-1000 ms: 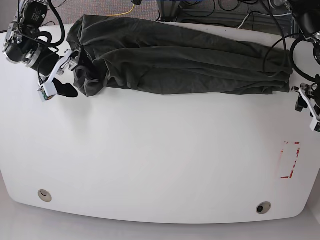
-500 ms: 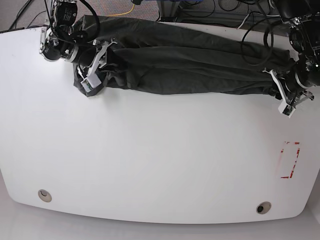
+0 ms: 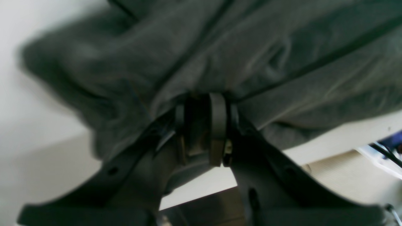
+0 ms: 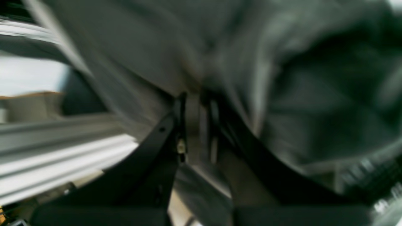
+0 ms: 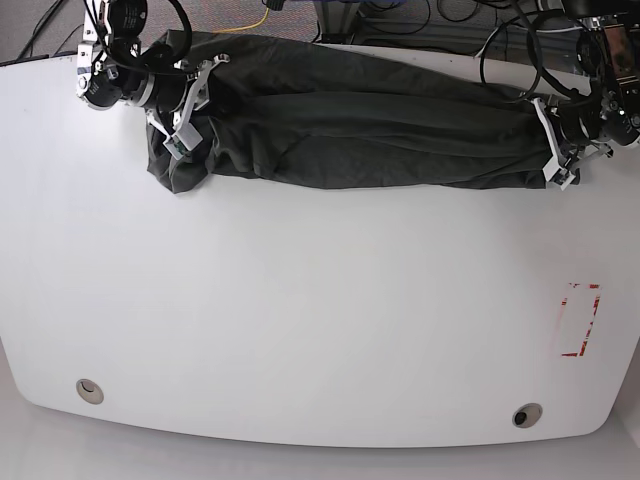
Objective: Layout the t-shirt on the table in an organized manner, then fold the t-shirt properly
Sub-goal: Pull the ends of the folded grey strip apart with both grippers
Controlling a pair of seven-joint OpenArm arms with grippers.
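Base view: both arms' fingers (image 5: 186, 108) (image 5: 553, 140) pinch opposite ends of the t-shirt (image 5: 360, 125)

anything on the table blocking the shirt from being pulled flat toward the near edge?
Nothing visible. The t-shirt lies bunched along the far edge of the table; the surface nearer the camera is bare except a flat red tape rectangle and two grommet holes, none raised.
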